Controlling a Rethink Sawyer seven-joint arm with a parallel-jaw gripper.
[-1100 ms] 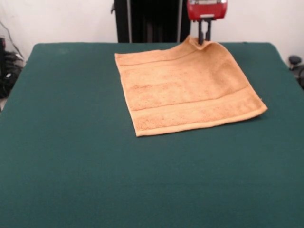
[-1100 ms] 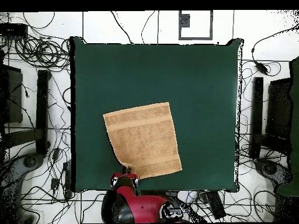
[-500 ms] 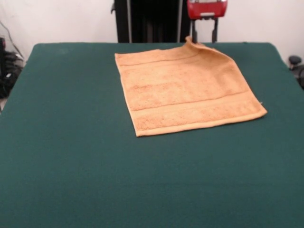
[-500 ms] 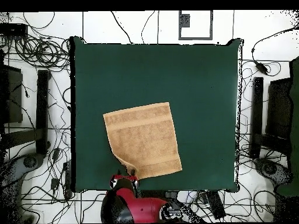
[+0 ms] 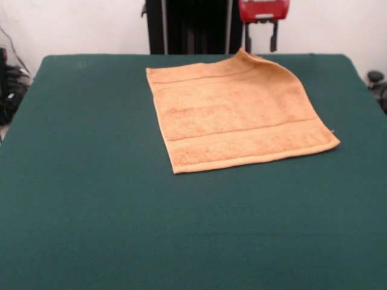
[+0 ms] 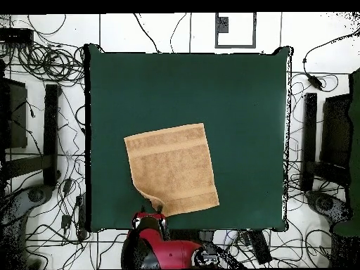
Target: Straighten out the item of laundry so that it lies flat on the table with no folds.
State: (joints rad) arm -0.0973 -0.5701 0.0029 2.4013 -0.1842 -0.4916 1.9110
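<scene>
Towel (image 5: 237,113) of orange-tan terry, spread on the green table (image 5: 91,211) toward its far side in the front view and, in the overhead view (image 6: 171,169), toward the robot's edge of the table (image 6: 239,98). Three corners and most of the body lie flat, with the woven border bands running straight across the cloth. The remaining corner, the one nearest the robot, is not settled: in the front view it stands up in a small peak, and in the overhead view the cloth there appears curled back on itself, so that the outline is cut short at that corner. Gripper (image 5: 260,37) hangs just above and behind this raised corner, its two fingers (image 5: 248,38) spread apart with nothing between them and one of them right against the fabric; the overhead view shows the red arm head (image 6: 149,226) at the table's edge beside the same corner. Judged from its look, the towel is light, soft and limp, with no stiffness to hold a shape, and its pile probably drags on the felt-like cover rather than sliding freely. The sensible purchase is the hemmed edge at the raised corner, pinched thinly and drawn outward and low, away from the opposite corner, so that the curl unrolls without bunching the flat part.
</scene>
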